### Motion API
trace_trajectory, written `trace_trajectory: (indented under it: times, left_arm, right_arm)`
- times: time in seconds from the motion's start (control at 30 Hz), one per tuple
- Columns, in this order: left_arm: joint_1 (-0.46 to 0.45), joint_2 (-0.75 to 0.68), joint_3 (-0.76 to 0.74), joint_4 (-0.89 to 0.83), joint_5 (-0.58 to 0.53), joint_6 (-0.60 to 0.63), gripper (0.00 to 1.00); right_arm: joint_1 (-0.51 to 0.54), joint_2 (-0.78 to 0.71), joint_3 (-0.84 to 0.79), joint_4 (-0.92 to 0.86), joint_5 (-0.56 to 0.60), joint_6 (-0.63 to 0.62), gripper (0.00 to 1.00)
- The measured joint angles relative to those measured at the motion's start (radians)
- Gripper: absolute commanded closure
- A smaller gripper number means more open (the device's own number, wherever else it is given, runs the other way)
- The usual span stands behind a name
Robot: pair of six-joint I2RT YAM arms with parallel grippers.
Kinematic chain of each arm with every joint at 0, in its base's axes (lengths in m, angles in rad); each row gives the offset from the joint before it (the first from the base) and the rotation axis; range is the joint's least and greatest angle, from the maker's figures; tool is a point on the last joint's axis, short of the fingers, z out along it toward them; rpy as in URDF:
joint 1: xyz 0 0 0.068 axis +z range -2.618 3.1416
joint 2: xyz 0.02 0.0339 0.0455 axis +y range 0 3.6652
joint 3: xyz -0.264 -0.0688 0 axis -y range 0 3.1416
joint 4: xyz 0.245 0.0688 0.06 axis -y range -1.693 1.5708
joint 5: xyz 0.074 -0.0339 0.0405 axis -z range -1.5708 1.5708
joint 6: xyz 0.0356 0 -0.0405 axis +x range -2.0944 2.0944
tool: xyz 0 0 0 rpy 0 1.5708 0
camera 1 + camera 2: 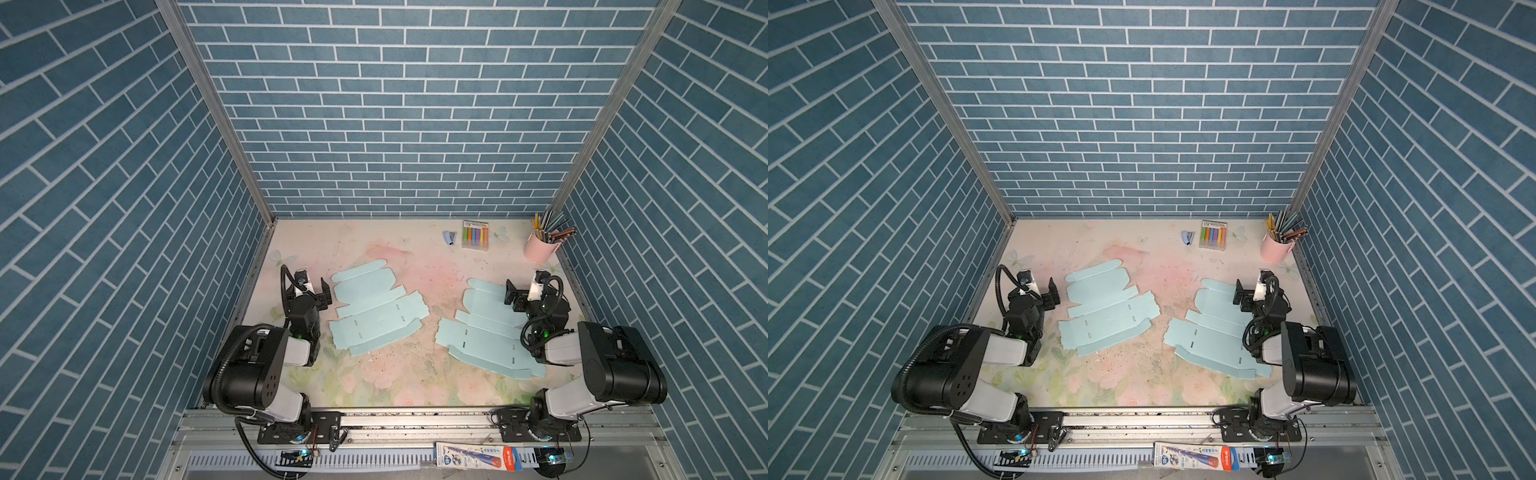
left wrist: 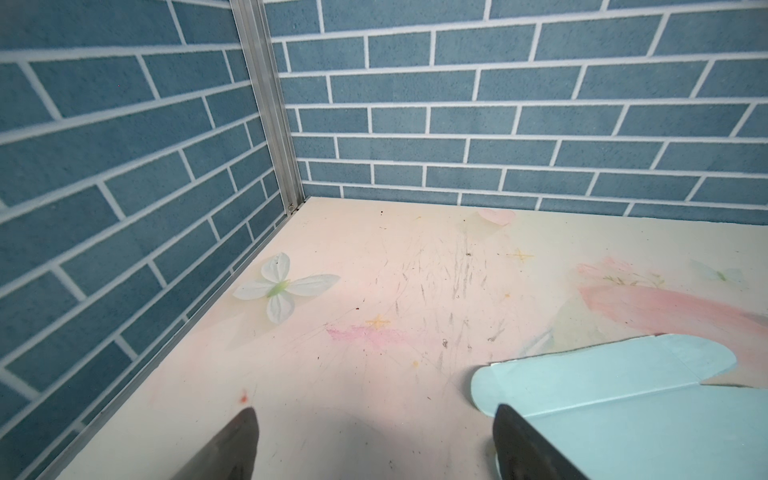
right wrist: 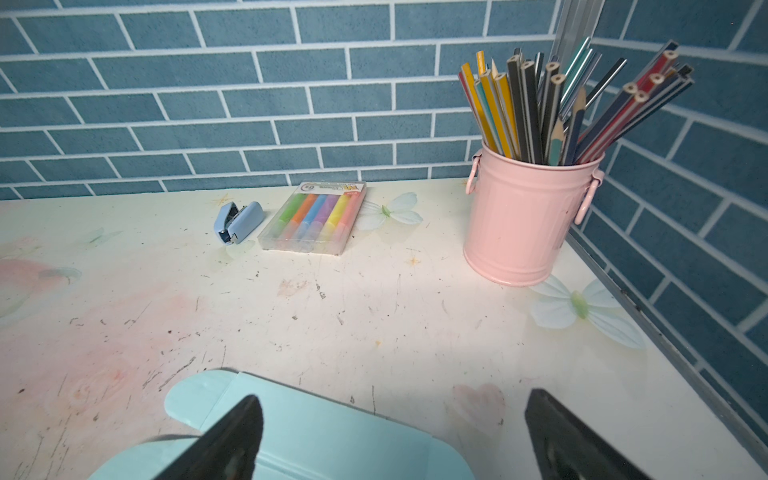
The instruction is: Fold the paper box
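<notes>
Since both paper box blanks lie flat and unfolded on the table, folding is judged not yet begun. The left blank is located just beside the left gripper; the right blank lies partly beneath the right gripper. Both grippers are spread wide and nothing is grasped. For the next move, an edge flap is to be approached, gripped and raised along its crease.

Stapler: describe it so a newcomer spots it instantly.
Follow the back wall to the pink pencil bucket in the right corner. Left of it lies a highlighter pack; the stapler sits just left of that, the smallest item, pale blue.
</notes>
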Motion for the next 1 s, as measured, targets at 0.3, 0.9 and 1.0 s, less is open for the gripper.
trace_trajectory:
  times: [0.3,0.9,1.0]
  left_arm:
    - [0.000,-0.063,0.006,-0.051,0.000,0.000,0.11]
    - [-0.301,-0.309,0.327,-0.835,0.260,-0.471,0.11]
    - [-0.340,-0.235,0.298,-0.895,0.350,-0.510,0.12]
  right_arm:
    - [0.000,-0.057,-0.004,-0.042,0.020,0.001,0.02]
    - [0.457,-0.491,0.269,-0.918,-0.047,0.392,0.01]
    - [0.672,-0.488,0.248,-0.933,-0.094,0.497,0.02]
